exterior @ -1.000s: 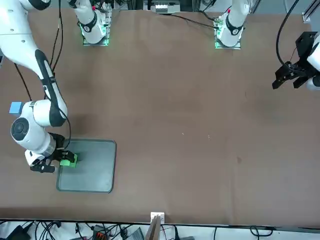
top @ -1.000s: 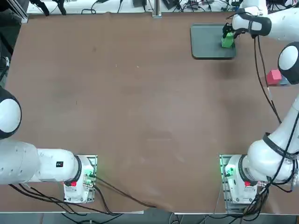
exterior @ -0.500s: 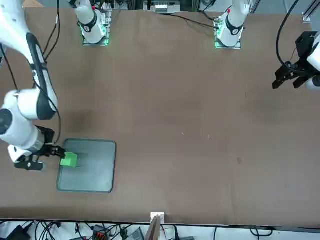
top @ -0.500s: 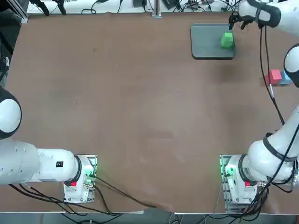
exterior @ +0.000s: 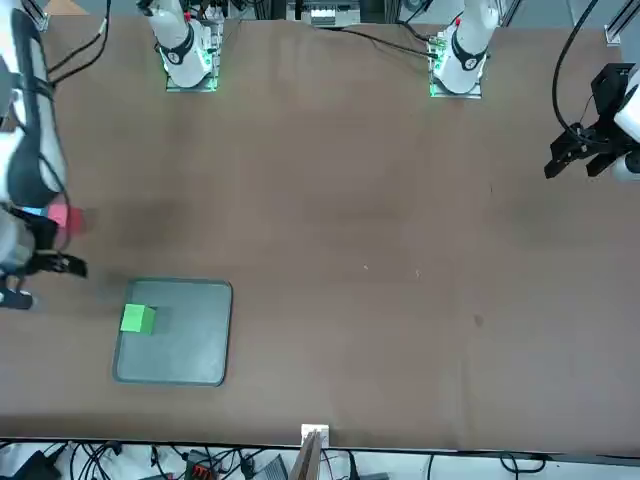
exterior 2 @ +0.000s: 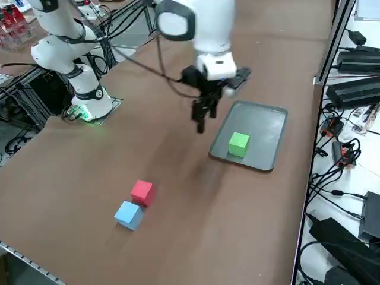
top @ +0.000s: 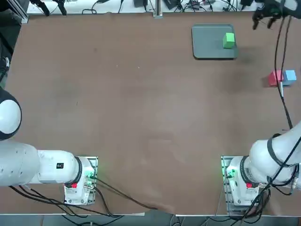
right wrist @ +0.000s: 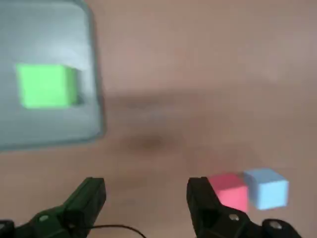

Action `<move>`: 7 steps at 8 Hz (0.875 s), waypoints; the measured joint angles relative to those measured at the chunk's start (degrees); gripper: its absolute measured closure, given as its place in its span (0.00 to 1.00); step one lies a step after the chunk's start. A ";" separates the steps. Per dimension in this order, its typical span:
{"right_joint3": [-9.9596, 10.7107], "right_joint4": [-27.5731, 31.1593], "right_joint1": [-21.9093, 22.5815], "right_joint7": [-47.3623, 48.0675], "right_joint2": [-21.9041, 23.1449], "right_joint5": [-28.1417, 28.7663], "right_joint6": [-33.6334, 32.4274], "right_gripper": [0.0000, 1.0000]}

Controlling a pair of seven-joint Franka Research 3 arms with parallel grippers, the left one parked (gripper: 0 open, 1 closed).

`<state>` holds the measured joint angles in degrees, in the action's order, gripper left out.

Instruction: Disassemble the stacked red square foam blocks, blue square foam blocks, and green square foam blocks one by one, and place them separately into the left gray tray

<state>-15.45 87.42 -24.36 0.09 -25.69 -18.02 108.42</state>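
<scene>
The green cube (top: 229, 40) lies alone in the gray tray (top: 209, 47), near the tray's side that faces the other cubes. The red cube (top: 275, 78) and blue cube (top: 290, 76) sit side by side on the table near its right edge, touching, not stacked. My right gripper (top: 262, 19) hangs open and empty, raised above the table between the tray and those two cubes. The side view shows the gripper (exterior 2: 202, 116) beside the tray (exterior 2: 264, 124), well apart from the red cube (exterior 2: 142, 192) and blue cube (exterior 2: 129, 214). The wrist view shows the green cube (right wrist: 47, 85), red cube (right wrist: 228, 191) and blue cube (right wrist: 266, 187).
Brown tabletop spreads wide to the left of the tray. Cables and power bricks (exterior 2: 356, 89) lie just past the table's far edge behind the tray. The arm bases with green lights (top: 235, 181) stand at the near edge.
The gripper let go of the green cube, which stays in the tray. It then rose and swung away from the tray toward the red and blue cubes.
</scene>
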 joint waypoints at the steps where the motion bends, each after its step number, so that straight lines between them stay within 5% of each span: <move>1: 0.10 1.43 -3.75 -4.52 0.19 0.00 0.11 0.00; 3: 0.20 6.08 -11.34 -10.84 0.39 0.00 4.89 0.00; 7: 0.21 24.25 -21.70 -18.58 2.87 0.00 27.42 0.00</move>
<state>-15.24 111.66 -46.06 -18.48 -22.82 -18.02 135.84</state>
